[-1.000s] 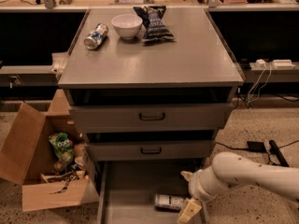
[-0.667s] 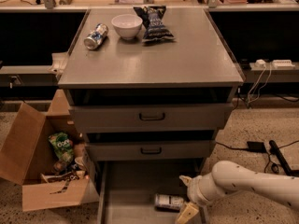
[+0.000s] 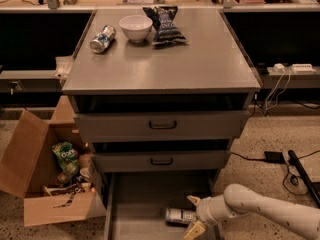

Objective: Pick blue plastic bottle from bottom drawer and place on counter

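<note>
Your gripper (image 3: pixel 193 215) has its jaws spread, one finger on either side of the end of the blue plastic bottle (image 3: pixel 179 215), and you cannot tell whether they touch it. The gripper sits low inside the bottom drawer (image 3: pixel 140 204), by its right wall, where the bottle lies on its side on the floor. Above the drawer, the counter (image 3: pixel 190 64) carries a metal can (image 3: pixel 102 38), a white bowl (image 3: pixel 136 27) and a chip bag (image 3: pixel 164 25). An open cardboard box (image 3: pixel 30 159) stands left of the drawer.
</note>
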`<control>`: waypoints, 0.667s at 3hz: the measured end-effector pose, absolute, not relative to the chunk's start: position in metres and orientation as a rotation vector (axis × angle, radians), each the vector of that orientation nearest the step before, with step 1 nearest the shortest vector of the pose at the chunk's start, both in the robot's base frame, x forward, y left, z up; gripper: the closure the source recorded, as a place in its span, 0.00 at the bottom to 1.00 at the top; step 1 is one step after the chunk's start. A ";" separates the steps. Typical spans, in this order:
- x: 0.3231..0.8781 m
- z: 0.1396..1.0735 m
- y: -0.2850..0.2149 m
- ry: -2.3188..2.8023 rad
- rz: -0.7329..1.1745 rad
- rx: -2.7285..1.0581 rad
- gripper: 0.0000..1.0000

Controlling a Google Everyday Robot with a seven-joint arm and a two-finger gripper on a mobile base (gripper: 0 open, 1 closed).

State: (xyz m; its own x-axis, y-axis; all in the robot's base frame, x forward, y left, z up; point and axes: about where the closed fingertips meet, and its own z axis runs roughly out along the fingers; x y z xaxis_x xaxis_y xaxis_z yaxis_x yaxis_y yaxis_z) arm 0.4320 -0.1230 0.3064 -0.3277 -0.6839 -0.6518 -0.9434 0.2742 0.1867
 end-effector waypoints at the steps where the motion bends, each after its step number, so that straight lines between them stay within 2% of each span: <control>1: 0.432 0.306 -0.123 2.103 0.776 -1.464 0.00; 2: 0.443 0.280 -0.132 2.147 0.724 -1.486 0.00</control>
